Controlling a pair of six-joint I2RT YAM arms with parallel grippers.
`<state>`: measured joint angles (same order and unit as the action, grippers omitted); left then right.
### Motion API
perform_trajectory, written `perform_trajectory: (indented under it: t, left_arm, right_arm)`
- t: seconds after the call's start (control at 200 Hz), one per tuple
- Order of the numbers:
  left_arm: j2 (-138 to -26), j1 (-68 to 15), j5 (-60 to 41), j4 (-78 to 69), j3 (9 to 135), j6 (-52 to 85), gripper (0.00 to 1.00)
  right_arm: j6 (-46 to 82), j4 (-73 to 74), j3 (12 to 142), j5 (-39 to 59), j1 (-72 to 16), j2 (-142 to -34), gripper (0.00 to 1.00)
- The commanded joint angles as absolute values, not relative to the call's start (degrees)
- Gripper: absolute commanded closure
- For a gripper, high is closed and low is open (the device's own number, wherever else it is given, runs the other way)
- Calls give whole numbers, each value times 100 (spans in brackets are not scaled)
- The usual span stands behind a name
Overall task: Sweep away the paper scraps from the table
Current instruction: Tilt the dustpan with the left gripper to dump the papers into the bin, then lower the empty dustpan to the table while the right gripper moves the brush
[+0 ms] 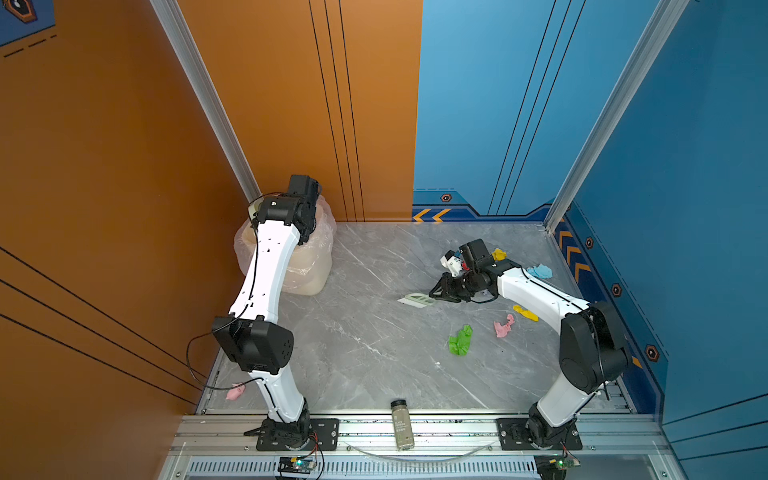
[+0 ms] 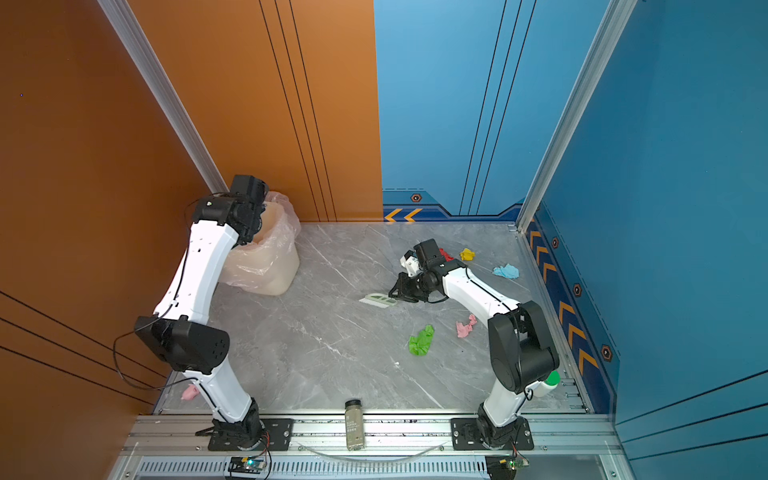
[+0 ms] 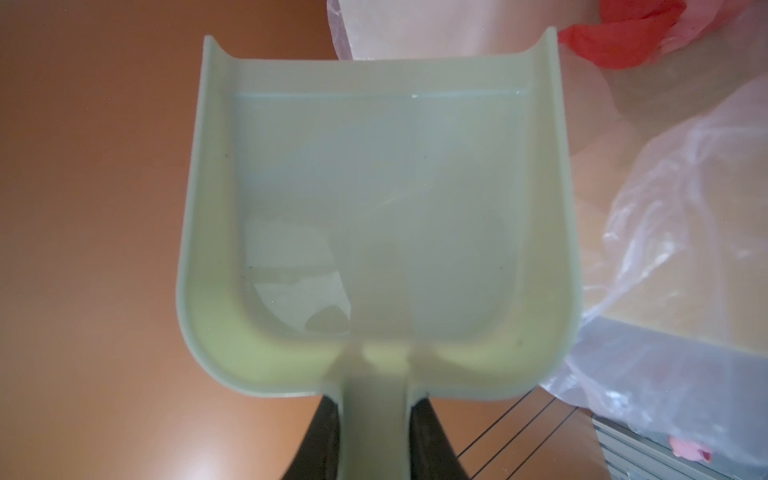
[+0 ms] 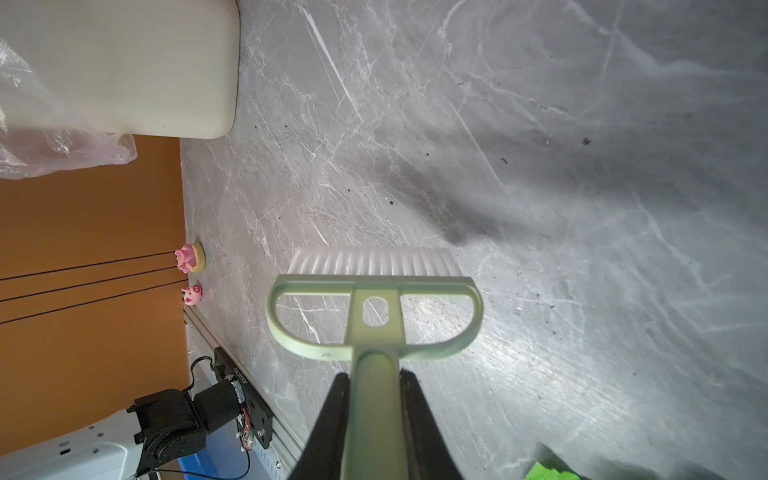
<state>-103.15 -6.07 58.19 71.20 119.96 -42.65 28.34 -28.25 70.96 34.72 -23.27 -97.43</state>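
A pale green dustpan (image 3: 374, 187) is held above the lined bin (image 1: 309, 266) at the far left corner of the table (image 1: 374, 365), its handle pinched between the closed fingers of the left gripper (image 3: 376, 401). One red scrap (image 3: 615, 37) is visible inside the bin's liner (image 3: 665, 208). One matching brush (image 4: 376, 340) is clamped by its handle in the right gripper (image 4: 376, 376), with its bristles held just above the grey marble near the table's middle.

Six paper scraps (image 2: 422, 340) are counted on the table's right half across both top views:
- a yellow wad (image 1: 498, 253)
- a second yellow wad (image 1: 525, 312)
- a light blue wad (image 1: 540, 271)
- a pink wad (image 1: 504, 326)
- a green wad (image 1: 460, 340)
- a red wad (image 2: 445, 254), partly hidden behind the right wrist

Two pink pig figurines (image 4: 189, 257) are seen by the left front corner. One bottle (image 1: 401, 424) is laid across the front rail.
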Motion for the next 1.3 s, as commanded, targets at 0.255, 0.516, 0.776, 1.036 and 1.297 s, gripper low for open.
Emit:
perform_trajectory:
  t: [0.255,0.516,0.776,1.036,1.297]
  left_arm:
    - [-10124,-906,4485,7139,13398,-3266,100]
    - [-9847,-1391,3941,7128,13413,-2455,100]
    - [-9413,-1512,3055,7121,13250,-1077,100]
    - [-8910,-1854,1953,6717,12384,-118,100]
    - [-8910,-2961,1818,6358,11803,-85,100]
  right_arm:
    - [2640,-3065,7306,3148,-2303,-9460,100]
    - [2513,-3387,7122,2685,-2191,-8695,100]
    - [2596,-3508,6886,2320,-2092,-8284,100]
    - [2658,-3826,6779,1485,-2079,-7968,100]
    - [2812,-4207,6592,952,-2074,-7512,100]
